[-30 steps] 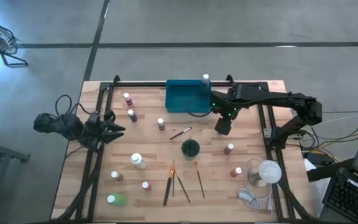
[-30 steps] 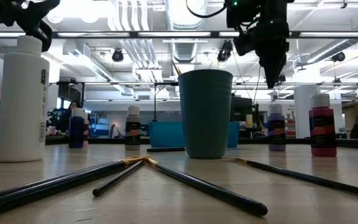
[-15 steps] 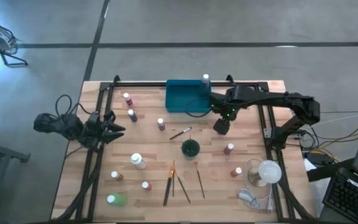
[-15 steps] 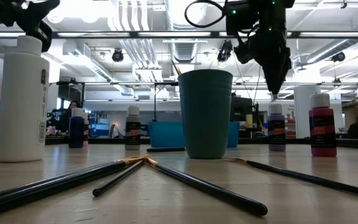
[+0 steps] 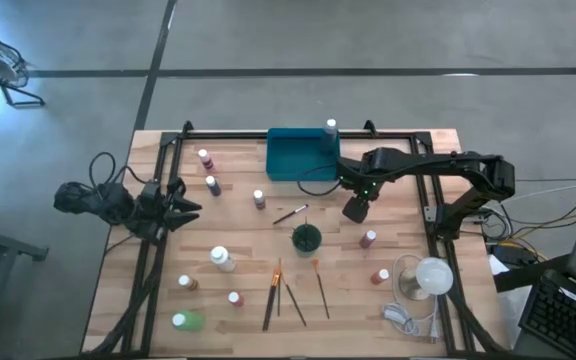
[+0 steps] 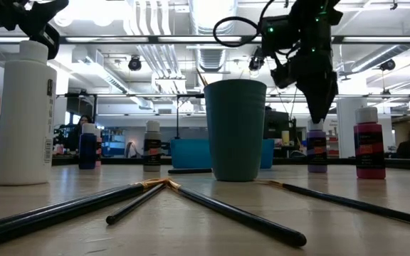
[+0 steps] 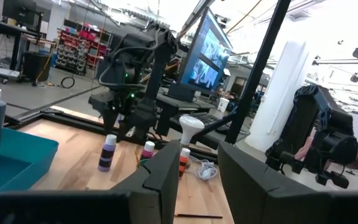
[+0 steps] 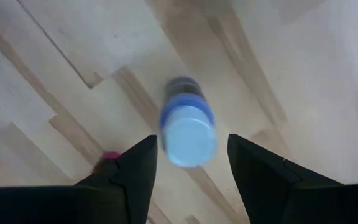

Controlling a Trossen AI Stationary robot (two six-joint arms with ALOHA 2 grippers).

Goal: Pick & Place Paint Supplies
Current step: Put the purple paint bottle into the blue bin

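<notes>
Right gripper (image 8: 188,180), fingers apart, directly above upright purple bottle (image 8: 188,130).

right gripper (image 6: 317,114) drops lower and shifts slightly, now right over purple bottle (image 6: 317,146), fingers apart.

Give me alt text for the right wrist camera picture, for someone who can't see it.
Looking straight down, the right gripper hangs with open jaws over an upright purple bottle with a pale cap, which stands on the wooden table. The bottle shows between the two dark fingers, not yet gripped.
</notes>
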